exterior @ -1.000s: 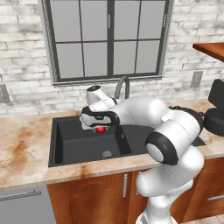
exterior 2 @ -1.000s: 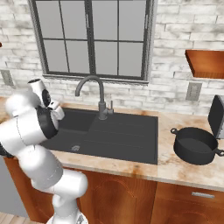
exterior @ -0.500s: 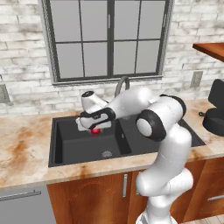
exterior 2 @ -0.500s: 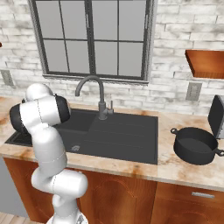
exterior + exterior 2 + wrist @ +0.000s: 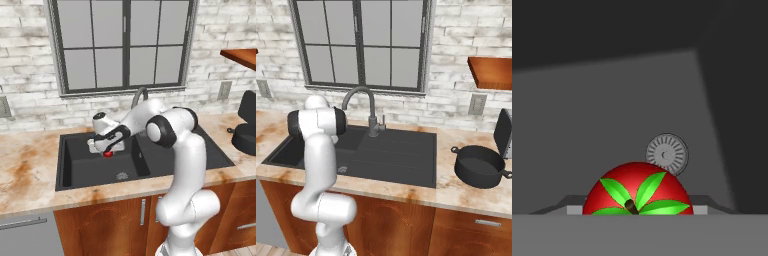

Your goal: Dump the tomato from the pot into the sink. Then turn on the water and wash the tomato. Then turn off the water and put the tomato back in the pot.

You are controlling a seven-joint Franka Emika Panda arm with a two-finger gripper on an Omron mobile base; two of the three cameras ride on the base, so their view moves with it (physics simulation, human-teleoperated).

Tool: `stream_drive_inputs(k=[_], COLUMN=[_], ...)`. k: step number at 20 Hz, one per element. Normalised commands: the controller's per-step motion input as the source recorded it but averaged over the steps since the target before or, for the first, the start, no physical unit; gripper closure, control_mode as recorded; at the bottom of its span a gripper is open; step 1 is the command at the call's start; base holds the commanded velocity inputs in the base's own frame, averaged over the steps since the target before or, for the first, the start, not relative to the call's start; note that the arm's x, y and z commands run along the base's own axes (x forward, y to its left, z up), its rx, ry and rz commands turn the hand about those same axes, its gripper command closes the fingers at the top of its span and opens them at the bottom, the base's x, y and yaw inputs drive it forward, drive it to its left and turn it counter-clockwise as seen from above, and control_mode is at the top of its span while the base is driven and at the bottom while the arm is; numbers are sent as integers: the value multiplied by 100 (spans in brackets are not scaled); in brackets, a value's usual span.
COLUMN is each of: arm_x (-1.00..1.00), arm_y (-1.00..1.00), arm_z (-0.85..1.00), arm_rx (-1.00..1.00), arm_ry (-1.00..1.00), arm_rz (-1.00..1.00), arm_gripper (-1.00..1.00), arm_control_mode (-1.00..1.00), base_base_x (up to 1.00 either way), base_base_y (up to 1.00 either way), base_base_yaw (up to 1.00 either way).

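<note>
My gripper (image 5: 107,151) hangs over the left basin of the black sink (image 5: 75,167), pointing down and shut on the tomato (image 5: 107,154). In the hand view the red tomato (image 5: 637,192) with its green stem top sits between the fingers at the bottom. Past it lie the basin floor and the round metal drain (image 5: 667,154). The black pot (image 5: 479,165) stands on the counter right of the sink (image 5: 406,162); it is also at the right edge as the pot (image 5: 246,141). No stream runs from the gooseneck faucet (image 5: 358,96).
The faucet (image 5: 140,95) rises behind the arm, with its lever (image 5: 382,119) beside the base. A dark appliance (image 5: 503,132) stands behind the pot. A window and brick wall close off the back. Marble counter (image 5: 25,175) lies left of the sink.
The arm's elbow has swung up and back from in front of the sink. The hand with the tomato has shifted slightly left and lower over the basin.
</note>
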Motion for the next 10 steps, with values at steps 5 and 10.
stream_drive_inputs(k=[5,10], arm_x=[28,27], arm_y=[-14,-39], arm_z=[-55,-50], arm_rx=[-1,0], arm_ry=[0,1], arm_rz=[-5,-7], arm_gripper=[100,100], arm_control_mode=[-100,-100], base_base_x=[0,0], base_base_y=[0,0], base_base_yaw=[0,0])
